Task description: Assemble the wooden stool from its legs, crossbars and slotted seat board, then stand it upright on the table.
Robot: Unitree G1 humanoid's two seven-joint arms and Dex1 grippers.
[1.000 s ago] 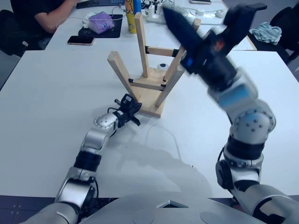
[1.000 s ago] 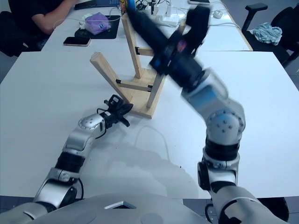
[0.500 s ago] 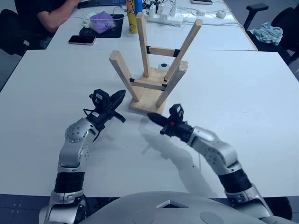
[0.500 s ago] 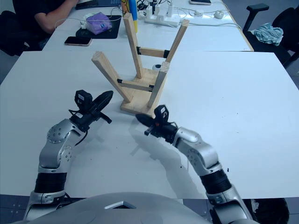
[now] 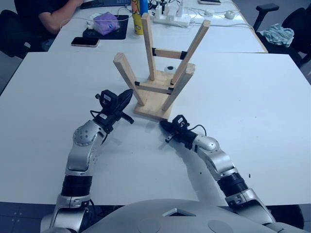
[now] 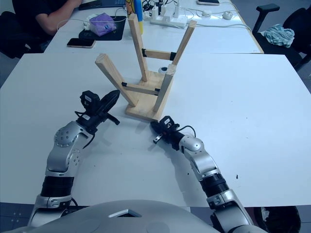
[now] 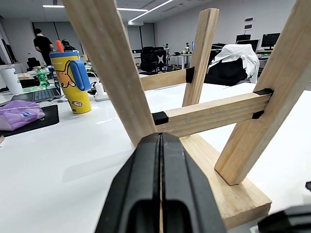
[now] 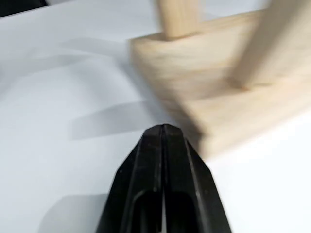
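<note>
The wooden stool [image 5: 158, 77] stands upside down on the white table [image 5: 252, 97], its seat board [image 5: 153, 106] flat on the surface and its legs pointing up, joined by crossbars [image 5: 167, 53]. My left gripper [image 5: 128, 93] is shut and empty, just left of the seat board near the left leg [image 7: 109, 63]. My right gripper [image 5: 163, 124] is also shut and empty, low over the table just in front of the seat board's near corner [image 8: 214, 121].
On the far table behind stand a yellow tumbler [image 5: 138, 14], a purple pouch [image 5: 105, 22], a phone [image 5: 85, 41] and a power strip [image 5: 172, 19]. A small white ring [image 5: 168, 68] lies behind the stool. A person sits at the far left.
My right arm swung down from high over the stool to the table and moved its gripper up to the seat board's front corner. My left gripper drew back, then came closer to the stool.
</note>
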